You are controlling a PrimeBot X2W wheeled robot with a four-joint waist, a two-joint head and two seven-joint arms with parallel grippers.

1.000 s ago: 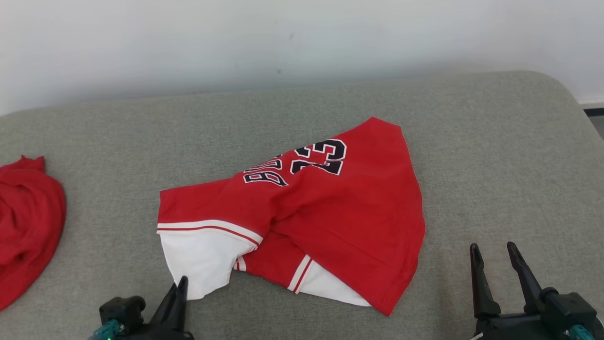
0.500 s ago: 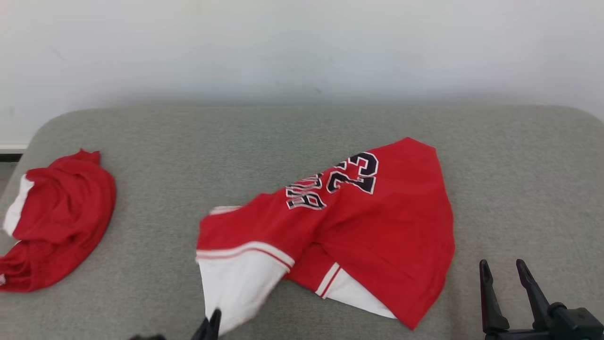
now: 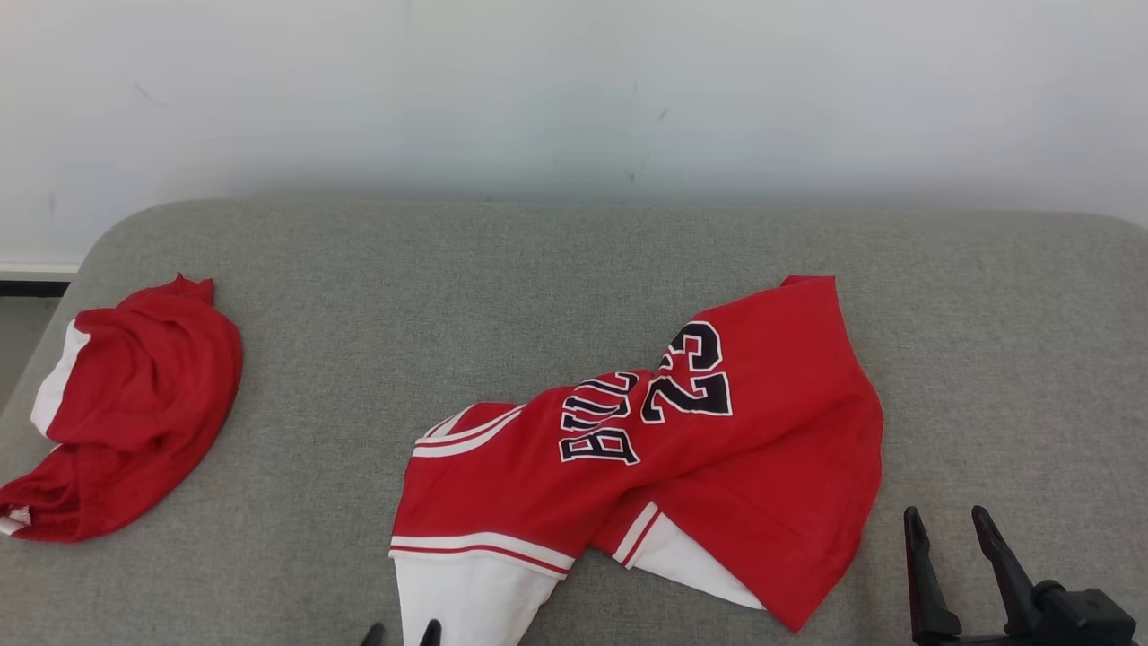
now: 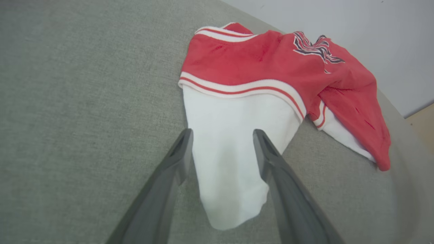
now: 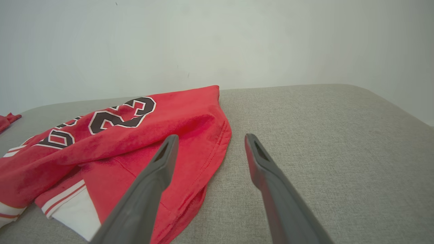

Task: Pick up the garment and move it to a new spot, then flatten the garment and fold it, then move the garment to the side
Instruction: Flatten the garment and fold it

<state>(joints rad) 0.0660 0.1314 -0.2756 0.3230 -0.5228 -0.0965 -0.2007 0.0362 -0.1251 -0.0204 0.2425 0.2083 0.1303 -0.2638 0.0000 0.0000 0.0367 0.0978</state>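
On the red garment (image 3: 762, 467) I read a black "23"; beside it, letters starting "BUL", the rest lost in a crease.

Left gripper (image 4: 222, 152) and right gripper (image 3: 946, 520) both point forward with fingers spread wide

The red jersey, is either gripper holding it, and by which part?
Neither holds the jersey: left gripper open astride its white sleeve, right gripper open beside it.

Left tool (image 4: 222, 133) opened, released garment (image 4: 257, 61) sleeve.
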